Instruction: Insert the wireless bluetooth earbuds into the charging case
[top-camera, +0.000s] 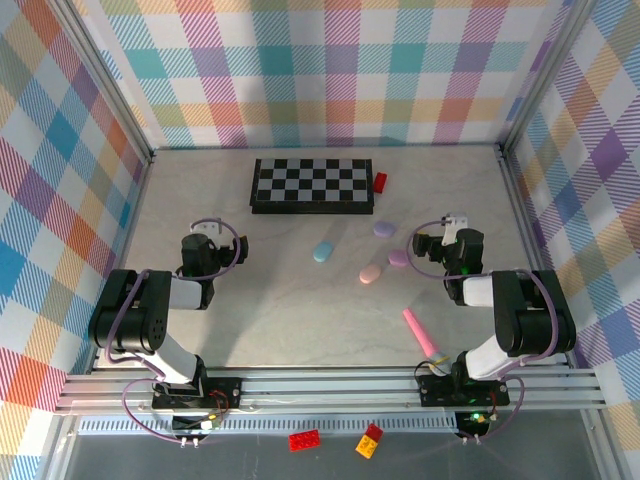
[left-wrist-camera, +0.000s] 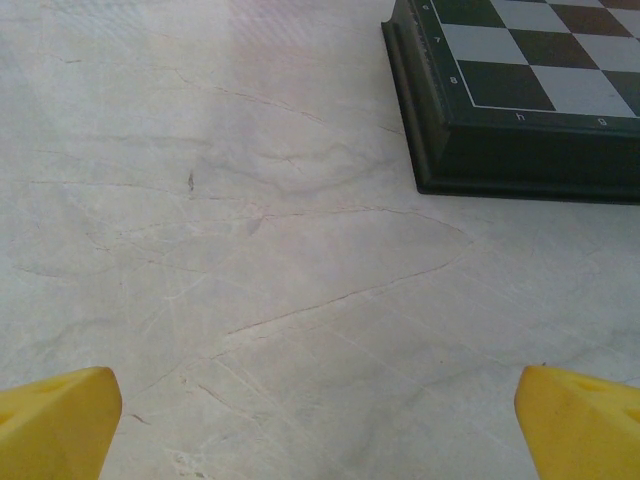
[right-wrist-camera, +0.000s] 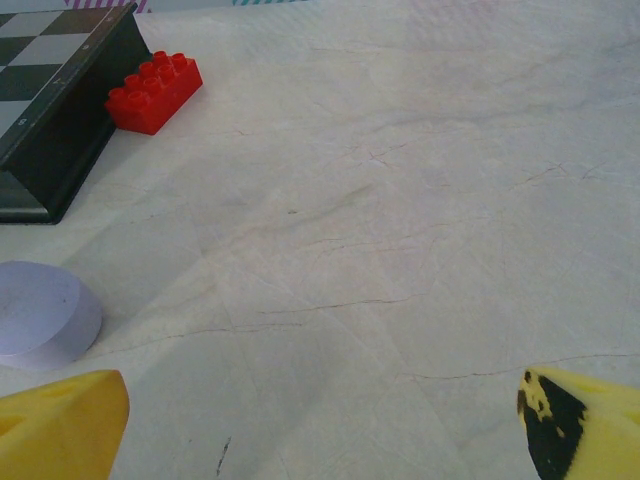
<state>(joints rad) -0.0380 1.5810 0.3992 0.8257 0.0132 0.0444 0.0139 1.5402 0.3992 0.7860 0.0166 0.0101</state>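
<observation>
Several closed pebble-like charging cases lie mid-table: a blue case (top-camera: 323, 252), a lilac case (top-camera: 384, 228), a pink case (top-camera: 371, 273) and a mauve case (top-camera: 398, 258). The earbuds are out of view. My left gripper (left-wrist-camera: 320, 430) is open over bare table, left of the cases, its yellow fingertips (left-wrist-camera: 55, 420) wide apart with nothing between them. My right gripper (right-wrist-camera: 320, 430) is also open and holds nothing. It hovers just right of the mauve case. In the right wrist view, the lilac case (right-wrist-camera: 40, 315) sits at the left edge, beside the left fingertip (right-wrist-camera: 60, 425).
A black chessboard (top-camera: 312, 185) lies at the back with a red brick (top-camera: 380, 181) against its right end. A long pink stick (top-camera: 418, 332) lies front right, near the right arm's base. Plaid walls enclose the table on three sides.
</observation>
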